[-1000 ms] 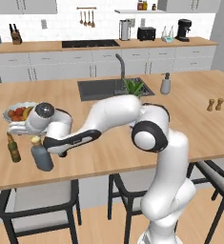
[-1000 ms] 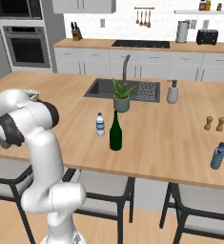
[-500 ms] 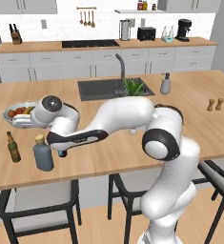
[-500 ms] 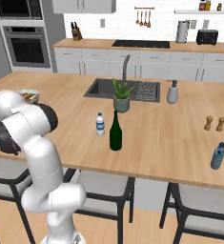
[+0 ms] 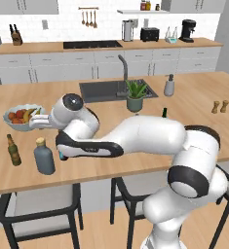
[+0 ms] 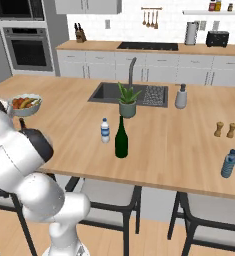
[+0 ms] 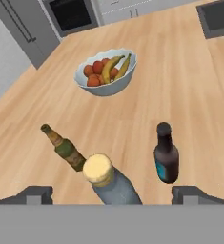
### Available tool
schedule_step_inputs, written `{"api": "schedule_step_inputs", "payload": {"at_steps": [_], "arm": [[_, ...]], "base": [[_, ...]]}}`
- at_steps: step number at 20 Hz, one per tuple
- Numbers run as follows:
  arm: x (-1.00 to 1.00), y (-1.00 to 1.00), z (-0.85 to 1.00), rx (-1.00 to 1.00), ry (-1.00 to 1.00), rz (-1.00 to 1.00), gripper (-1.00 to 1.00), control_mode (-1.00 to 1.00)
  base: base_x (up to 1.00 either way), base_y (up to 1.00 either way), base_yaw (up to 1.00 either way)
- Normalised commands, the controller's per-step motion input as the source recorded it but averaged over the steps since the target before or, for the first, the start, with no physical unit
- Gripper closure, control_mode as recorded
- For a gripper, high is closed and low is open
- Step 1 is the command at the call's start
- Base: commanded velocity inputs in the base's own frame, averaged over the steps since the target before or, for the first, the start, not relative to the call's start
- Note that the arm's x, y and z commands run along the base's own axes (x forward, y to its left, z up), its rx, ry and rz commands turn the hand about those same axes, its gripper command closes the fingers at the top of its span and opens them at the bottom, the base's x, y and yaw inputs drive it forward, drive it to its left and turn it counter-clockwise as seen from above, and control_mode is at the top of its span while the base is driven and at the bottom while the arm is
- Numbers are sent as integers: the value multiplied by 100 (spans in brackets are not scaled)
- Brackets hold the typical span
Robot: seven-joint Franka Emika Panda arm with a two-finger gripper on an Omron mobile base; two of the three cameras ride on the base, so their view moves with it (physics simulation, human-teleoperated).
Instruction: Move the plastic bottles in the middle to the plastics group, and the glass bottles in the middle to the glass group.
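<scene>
Pale blue fruit bowl (image 7: 105, 84) holds bananas and red fruit. My gripper (image 7: 111, 195) is spread wide above the squat grey-blue bottle (image 7: 111, 183), standing between the brown beer bottle (image 7: 66, 148) and the dark one (image 7: 166, 155). Its base is cut off.

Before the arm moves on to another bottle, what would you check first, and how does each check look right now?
1. Jaws open and empty: ok, the fingertips stand wide on either side of the grey-blue bottle.
2. Grey-blue bottle upright on the counter: ok.
3. It sits with the brown bottle and dark bottle: ok.
4. Clear of the fruit bowl: ok.
5. Wine bottle and water bottle in the middle, not yet moved: ok.
</scene>
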Motion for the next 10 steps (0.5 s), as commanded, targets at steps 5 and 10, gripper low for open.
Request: {"api": "schedule_step_inputs", "payload": {"at_steps": [5, 10], "arm": [[-43, -100, 8, 0, 12, 6, -100, -100], [-29, -95, 20, 0, 23, 2, -100, -100]], "base": [[0, 0, 0], [0, 0, 0]]}}
